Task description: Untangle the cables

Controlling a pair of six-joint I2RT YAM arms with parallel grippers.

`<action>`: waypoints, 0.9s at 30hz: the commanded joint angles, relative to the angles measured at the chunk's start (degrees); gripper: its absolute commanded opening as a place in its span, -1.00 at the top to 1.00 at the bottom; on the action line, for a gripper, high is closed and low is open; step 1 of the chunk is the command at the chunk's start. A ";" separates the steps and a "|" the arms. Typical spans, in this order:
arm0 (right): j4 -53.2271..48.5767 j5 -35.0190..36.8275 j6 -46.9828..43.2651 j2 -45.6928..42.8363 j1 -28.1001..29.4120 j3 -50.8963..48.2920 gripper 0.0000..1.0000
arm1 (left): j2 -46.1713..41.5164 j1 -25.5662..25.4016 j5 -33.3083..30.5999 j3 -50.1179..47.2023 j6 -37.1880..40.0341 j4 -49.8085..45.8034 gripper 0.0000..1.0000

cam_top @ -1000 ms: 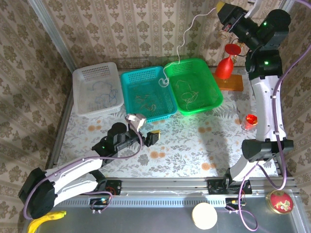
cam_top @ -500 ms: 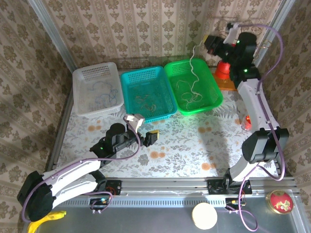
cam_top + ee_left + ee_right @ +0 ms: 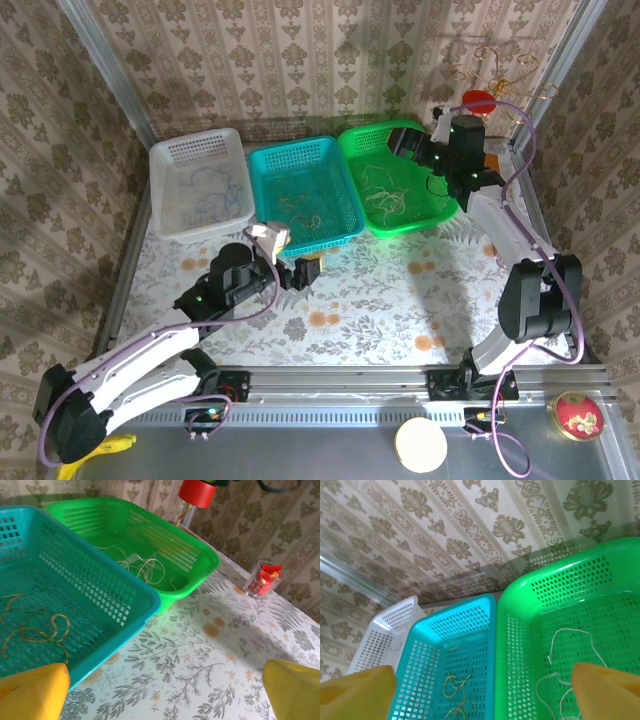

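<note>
Three baskets stand in a row at the back. The white basket (image 3: pixel 170 200) holds a blue cable (image 3: pixel 207 186). Thin yellow cables (image 3: pixel 300 205) (image 3: pixel 451 685) (image 3: pixel 35 632) lie in the teal basket (image 3: pixel 340 195) (image 3: pixel 415 660) (image 3: pixel 125 587). White cables (image 3: pixel 385 190) (image 3: pixel 577 632) (image 3: pixel 145 567) lie loose in the green basket (image 3: pixel 445 195) (image 3: pixel 520 630) (image 3: pixel 200 555). My right gripper (image 3: pixel 408 148) (image 3: pixel 480 695) hangs open above the green basket's far right side, holding nothing. My left gripper (image 3: pixel 305 270) (image 3: pixel 165 700) is open well above the table, just in front of the teal basket.
A small clear cup with red contents (image 3: pixel 262 579) stands on the table right of the green basket. A red stand (image 3: pixel 478 98) (image 3: pixel 200 492) rises behind that basket. Along the near rail lie a white disc (image 3: pixel 421 445) and a red cushion (image 3: pixel 575 415).
My right arm has come down from high at the back right to the green basket. The white cable that hung from it now lies in that basket. My left gripper edged toward the teal basket.
</note>
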 commanded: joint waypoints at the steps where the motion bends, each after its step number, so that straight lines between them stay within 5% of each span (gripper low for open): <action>1: -2.92 3.14 -1.40 -6.34 -0.05 -0.60 -1.00 | -1.29 1.81 -3.94 4.06 -5.02 -8.60 -1.00; 8: -7.99 4.39 -1.72 -19.59 -0.05 -10.56 -1.00 | -5.48 9.27 -11.43 9.72 -1.82 -20.35 -1.00; 14: -4.40 17.52 -2.21 -34.64 0.28 -30.10 -1.00 | -9.26 26.40 -12.47 10.97 9.11 -19.19 -1.00; 21: 10.44 33.43 -10.59 -41.51 0.75 -50.83 -1.00 | -3.24 46.65 -5.64 0.58 15.19 -0.86 -1.00; 27: 16.05 38.28 -14.29 -35.78 0.81 -54.29 -1.00 | 8.40 47.90 -5.56 -9.03 17.65 19.84 -1.00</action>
